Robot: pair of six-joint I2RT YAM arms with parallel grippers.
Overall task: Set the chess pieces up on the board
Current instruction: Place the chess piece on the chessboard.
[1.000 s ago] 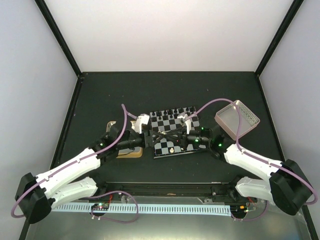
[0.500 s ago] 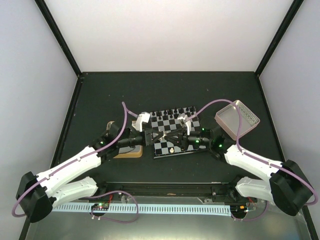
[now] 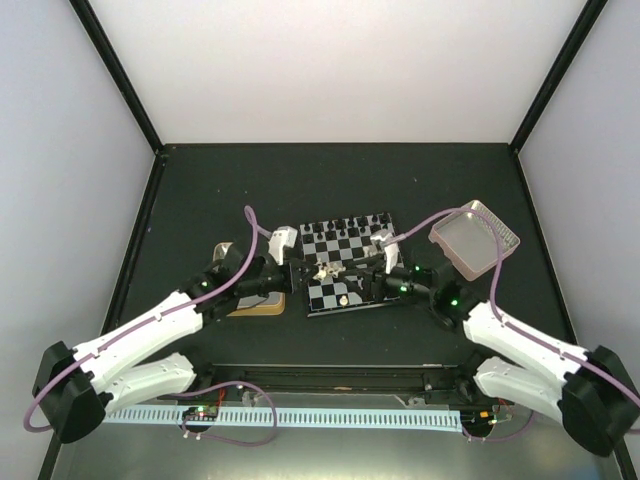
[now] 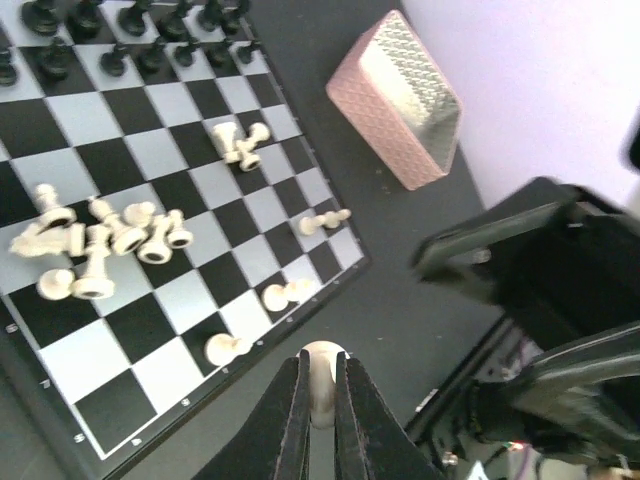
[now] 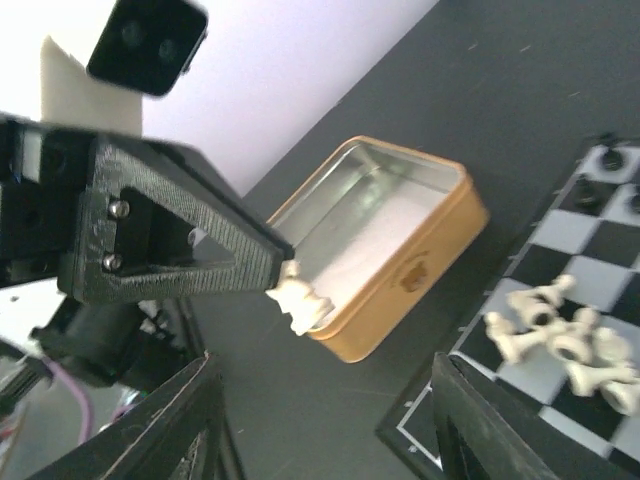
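Pinching one small cream piece (image 4: 320, 385) between its two black fingers, the left gripper (image 4: 321, 358) is pressed tight on it. The piece stands up tall between the fingers, with its round top poking out. In the left wrist view it sits just past the edge of the board (image 4: 110, 345), over the dark table (image 4: 400, 290).

The board is small and square, with black and white squares and a thin dark rim. It lies ahead of the left gripper and off to its left. A heap of cream pieces (image 4: 100, 240) lies tipped over on the squares there. A few more cream ones lie alone, closer to the fingers. A row of black pieces (image 4: 130, 30) stands at the far edge of the board.

A pink tray (image 4: 400, 100) sits far ahead, past the board.

The right gripper (image 5: 325, 365) has its fingers spread wide and holds nothing. A gold tin (image 5: 390, 230) lies ahead of it, and the board is to its right.
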